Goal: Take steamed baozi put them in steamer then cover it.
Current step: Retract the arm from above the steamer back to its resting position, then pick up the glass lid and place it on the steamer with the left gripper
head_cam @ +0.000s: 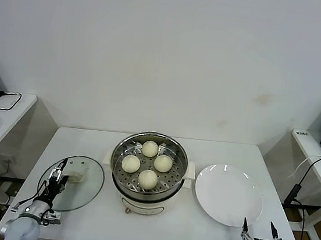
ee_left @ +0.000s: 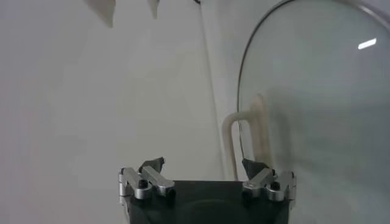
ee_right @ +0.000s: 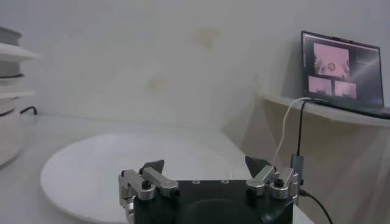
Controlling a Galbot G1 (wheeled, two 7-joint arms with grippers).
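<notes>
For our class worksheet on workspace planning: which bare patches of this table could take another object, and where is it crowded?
Bare white table runs behind the clear glass lid, and along the front edge between round steel steamer and flat white plate. The middle is crowded: the steamer, holding four creamy-white buns, leaves narrow gaps to lid and plate.

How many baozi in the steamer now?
4, all in the steamer: far baozi, left baozi, right baozi, near baozi. None on the plate; none appear hidden.
</notes>
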